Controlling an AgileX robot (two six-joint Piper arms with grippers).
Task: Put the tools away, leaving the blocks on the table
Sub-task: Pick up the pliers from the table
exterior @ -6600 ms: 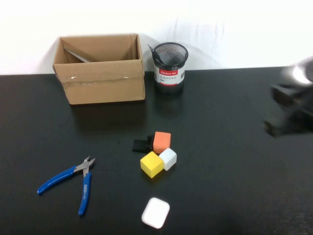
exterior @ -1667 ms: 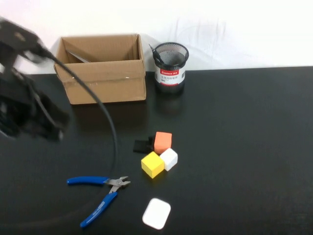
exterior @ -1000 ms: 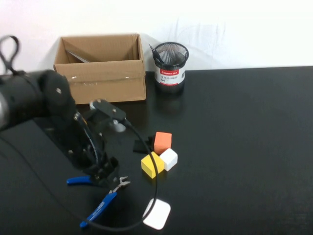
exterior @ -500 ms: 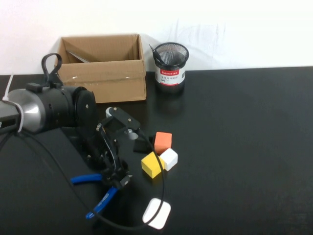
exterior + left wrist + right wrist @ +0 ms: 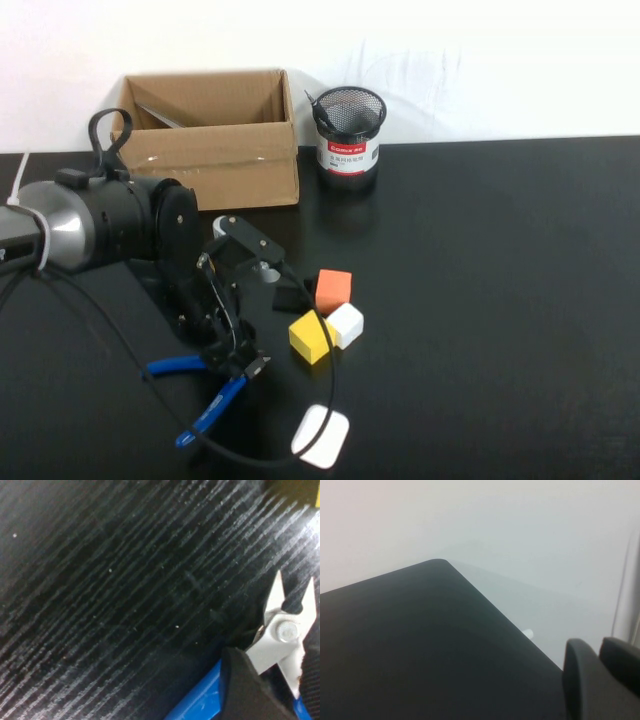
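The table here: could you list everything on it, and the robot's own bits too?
Pliers: one, blue handles, front left, under the left claw.
Blocks: three, orange, yellow, white, clustered at centre.
Black piece: one, beside the orange block.
White case: one, front centre.
Cardboard box: one, brown, back left.
Mesh cup: one, black, right of the box.
Table: one, black.
Left claw: one, black, down at the pliers' pivot.
Right claw: one, black, away from the table's things, beyond a table corner.
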